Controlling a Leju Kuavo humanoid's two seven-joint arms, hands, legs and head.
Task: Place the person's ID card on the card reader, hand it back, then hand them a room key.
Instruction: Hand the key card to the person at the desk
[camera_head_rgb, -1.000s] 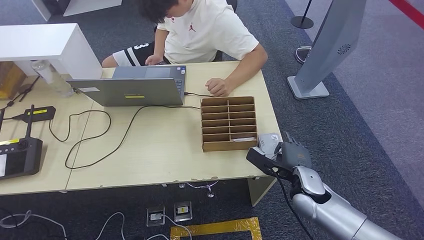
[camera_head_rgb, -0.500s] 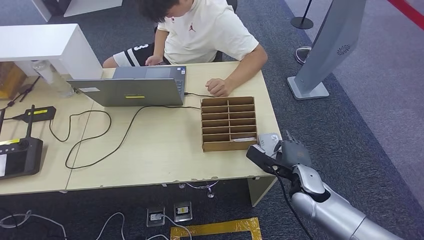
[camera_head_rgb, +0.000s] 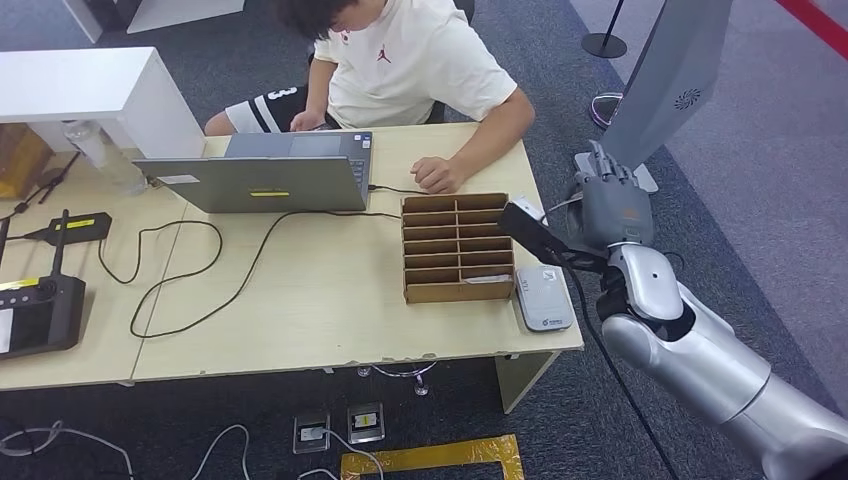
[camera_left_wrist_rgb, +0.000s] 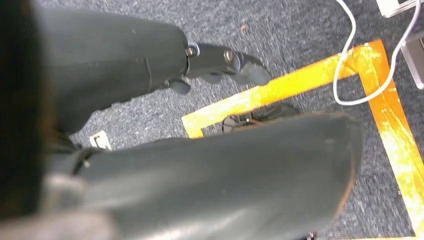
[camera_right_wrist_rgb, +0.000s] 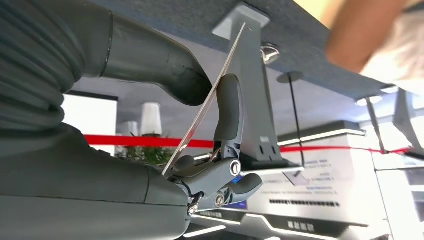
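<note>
Pinching the ID card (camera_right_wrist_rgb: 202, 114) edge-on between its thick thumb and a darker finger, the right hand (camera_head_rgb: 612, 205) is raised off the bench's (camera_head_rgb: 320, 300) right end, near the seated person's (camera_head_rgb: 410, 70) forearm. Below it, the grey card reader (camera_head_rgb: 543, 297) lies flat on the bench corner, just beside the cardboard slotted box (camera_head_rgb: 457, 246). An open laptop (camera_head_rgb: 262, 175) stands farther along. The left hand (camera_left_wrist_rgb: 220, 62) hangs over carpet with orange floor tape (camera_left_wrist_rgb: 280, 90); its fingers are open.
</note>
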